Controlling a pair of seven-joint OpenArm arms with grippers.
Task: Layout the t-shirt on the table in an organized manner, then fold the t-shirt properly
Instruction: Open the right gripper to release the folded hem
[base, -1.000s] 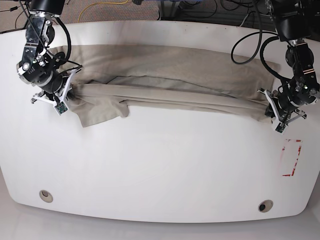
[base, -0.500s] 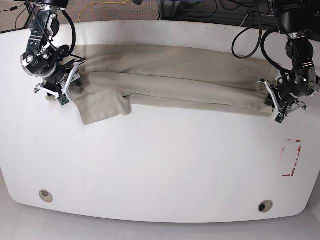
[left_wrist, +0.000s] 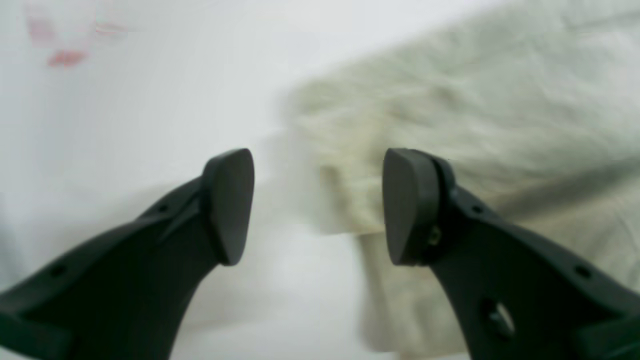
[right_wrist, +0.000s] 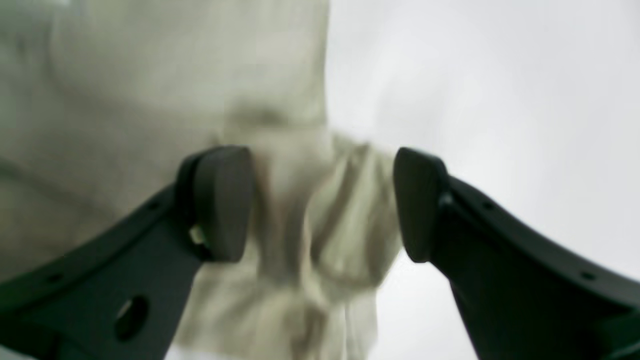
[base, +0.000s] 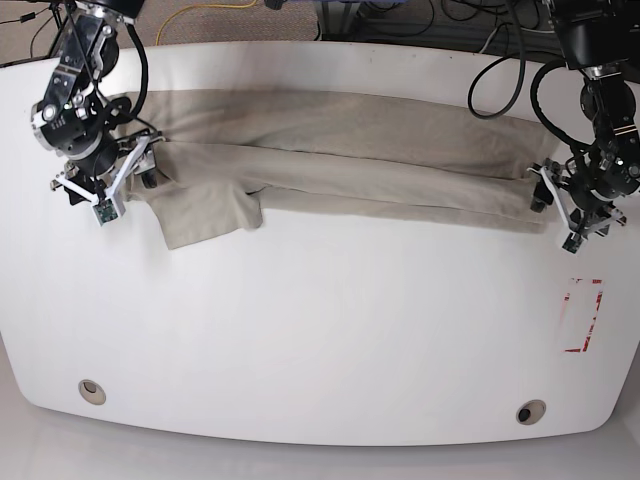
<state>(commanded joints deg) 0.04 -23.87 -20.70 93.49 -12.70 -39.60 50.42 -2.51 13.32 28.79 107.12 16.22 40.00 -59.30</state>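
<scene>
- Spanning the far side of the glossy white tabletop (base: 330, 330), a red-outlined rectangle mark near one corner, is the work surface for both arms.
- The beige-grey T-shirt (base: 340, 125) lies along the far part of that tabletop as a long, layered strip, its long axis running from one arm to the other; a loose flap (base: 205, 212) juts toward the near side by the right arm.
- The right gripper (right_wrist: 322, 205) stands wide apart over the strip's bunched end, cloth showing between its fingertips; it is the nearer one to the flap.
- The left gripper (left_wrist: 317, 207), also spread wide, is at the opposite end, with the shirt's corner reaching between its fingertips and the rest running off toward the right arm. The fold looks partly made; the next move probably calls for tidying the flap, a job for the right arm.
</scene>
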